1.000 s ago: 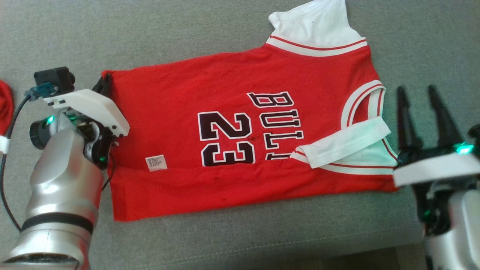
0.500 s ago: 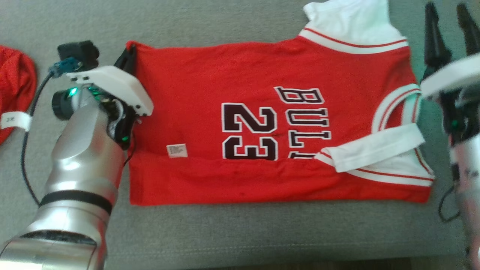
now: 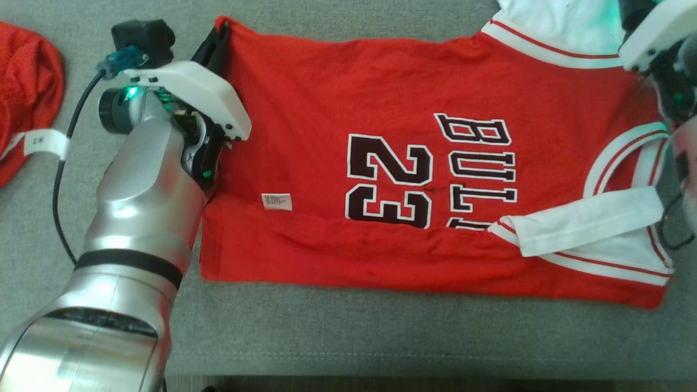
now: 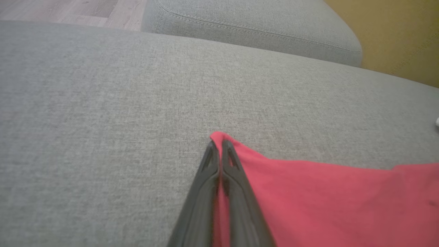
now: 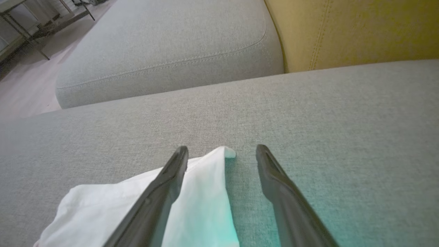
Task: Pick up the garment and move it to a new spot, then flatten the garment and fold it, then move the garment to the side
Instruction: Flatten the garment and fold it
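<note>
The garment (image 3: 337,103) is a red jersey with white sleeves and black "23" lettering, spread on the grey cushion (image 3: 348,337). My left gripper (image 3: 219,34) is shut on the jersey's far-left hem corner; the left wrist view shows the gripper (image 4: 218,142) with its fingers pinching the red cloth (image 4: 308,199). My right gripper (image 5: 222,148) is open just above the white sleeve (image 5: 202,206), whose tip lies between the fingers. In the head view the right wrist (image 3: 653,32) sits over the top right sleeve.
Another red cloth (image 3: 27,81) lies at the far left. A second grey cushion (image 5: 164,51) and a yellow backrest (image 5: 353,31) lie beyond. Floor shows past the cushion's near edge.
The head camera has shifted, so the jersey sits higher and further right in view. The right arm has moved from the lower right up to the top white sleeve. The left gripper still holds the hem corner.
</note>
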Robot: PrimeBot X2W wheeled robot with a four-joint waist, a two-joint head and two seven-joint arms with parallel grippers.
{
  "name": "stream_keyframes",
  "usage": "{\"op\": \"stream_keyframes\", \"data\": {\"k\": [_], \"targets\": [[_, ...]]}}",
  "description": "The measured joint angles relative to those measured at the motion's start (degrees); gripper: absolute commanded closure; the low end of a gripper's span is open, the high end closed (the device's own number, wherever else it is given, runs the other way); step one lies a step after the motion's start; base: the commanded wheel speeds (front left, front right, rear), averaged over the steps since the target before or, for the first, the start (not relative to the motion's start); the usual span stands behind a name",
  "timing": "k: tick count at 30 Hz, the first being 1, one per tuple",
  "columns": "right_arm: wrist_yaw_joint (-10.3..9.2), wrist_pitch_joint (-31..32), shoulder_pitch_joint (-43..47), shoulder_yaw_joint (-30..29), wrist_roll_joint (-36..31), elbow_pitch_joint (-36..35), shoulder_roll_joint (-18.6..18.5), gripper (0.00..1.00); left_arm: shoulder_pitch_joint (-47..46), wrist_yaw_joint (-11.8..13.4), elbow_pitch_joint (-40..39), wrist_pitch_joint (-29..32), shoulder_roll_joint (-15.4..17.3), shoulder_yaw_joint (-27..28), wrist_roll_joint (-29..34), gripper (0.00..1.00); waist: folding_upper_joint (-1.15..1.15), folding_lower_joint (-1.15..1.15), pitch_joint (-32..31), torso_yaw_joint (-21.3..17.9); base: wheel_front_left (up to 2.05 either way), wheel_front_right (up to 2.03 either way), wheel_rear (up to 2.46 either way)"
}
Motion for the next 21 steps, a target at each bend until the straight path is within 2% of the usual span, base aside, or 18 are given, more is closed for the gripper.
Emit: {"op": "stream_keyframes", "data": {"k": [7, 8, 9, 10, 15, 21], "targets": [[0.0, 3.5, -4.9, 4.4, 0.9, 6.6, -0.2, 0.02, -1.6, -0.4, 0.0, -1.1, -0.2, -2.1, -1.7, 1.0, 0.0, 0.0, 1.7, 0.8, 0.0, 0.0, 0.0], [0.0, 3.5, -5.1, 5.0, 1.2, 7.0, -0.2, 0.51, -1.6, -0.4, 0.0, -1.3, -0.2, -2.3, -2.0, 1.0, 0.0, 0.0, 1.8, 0.8, 0.0, 0.0, 0.0], [0.0, 3.4, -5.3, 5.6, 1.5, 7.2, -0.2, 0.84, -1.6, -0.4, 0.0, -1.5, -0.2, -2.7, -2.3, 1.0, 0.0, 0.0, 1.8, 0.8, 0.0, 0.0, 0.0], [0.0, 3.3, -5.5, 6.0, 1.9, 7.3, -0.3, 1.0, -1.6, -0.4, 0.0, -1.6, -0.2, -3.0, -2.6, 1.0, 0.0, 0.0, 1.8, 0.8, 0.0, 0.0, 0.0], [0.0, 0.3, -5.8, 9.0, 4.1, 6.3, -1.0, 1.0, -1.6, -0.4, 0.3, -2.0, -0.1, -3.2, -3.6, 1.0, 0.0, 0.0, 1.5, 0.6, 0.0, 0.0, 0.0], [0.0, -2.9, -5.6, 12.0, 8.2, 1.6, -2.4, 1.0, -1.3, -0.4, -1.1, -2.4, 0.8, -3.0, -3.9, 1.0, 0.0, 0.0, 0.8, -0.4, 0.0, 0.0, 0.0]]}}
